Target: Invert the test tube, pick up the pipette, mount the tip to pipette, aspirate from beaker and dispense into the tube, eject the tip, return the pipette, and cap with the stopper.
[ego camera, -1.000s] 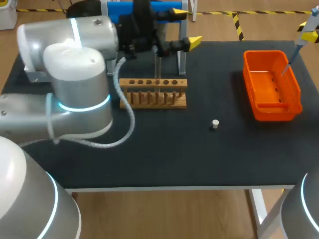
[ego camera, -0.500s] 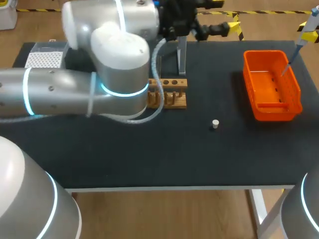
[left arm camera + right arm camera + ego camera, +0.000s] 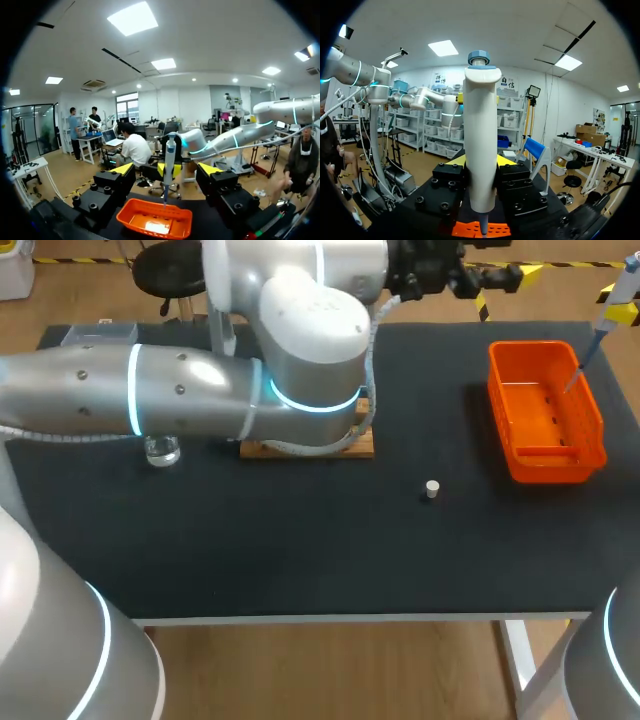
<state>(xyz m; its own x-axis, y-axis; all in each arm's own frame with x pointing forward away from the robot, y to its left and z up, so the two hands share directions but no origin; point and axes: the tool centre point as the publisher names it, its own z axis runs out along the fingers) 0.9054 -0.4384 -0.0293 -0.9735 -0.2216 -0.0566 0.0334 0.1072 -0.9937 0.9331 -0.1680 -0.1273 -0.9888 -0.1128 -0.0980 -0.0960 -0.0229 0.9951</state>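
I am operating in a laboratory, at a robot bench laid out for liquid handling. A black table [image 3: 300, 550] is carrying a wooden test tube rack [image 3: 365, 443]. Left of the rack a glass beaker [image 3: 162, 450] is standing, and behind the rack, farther left, a tip box [image 3: 95, 336] is sitting. Right of the rack a small stopper [image 3: 431, 489] is lying. Farther right again, a pipette [image 3: 620, 290] is hanging over an orange basket [image 3: 545, 345]. My silver left arm [image 3: 180, 405] is hanging over the rack.
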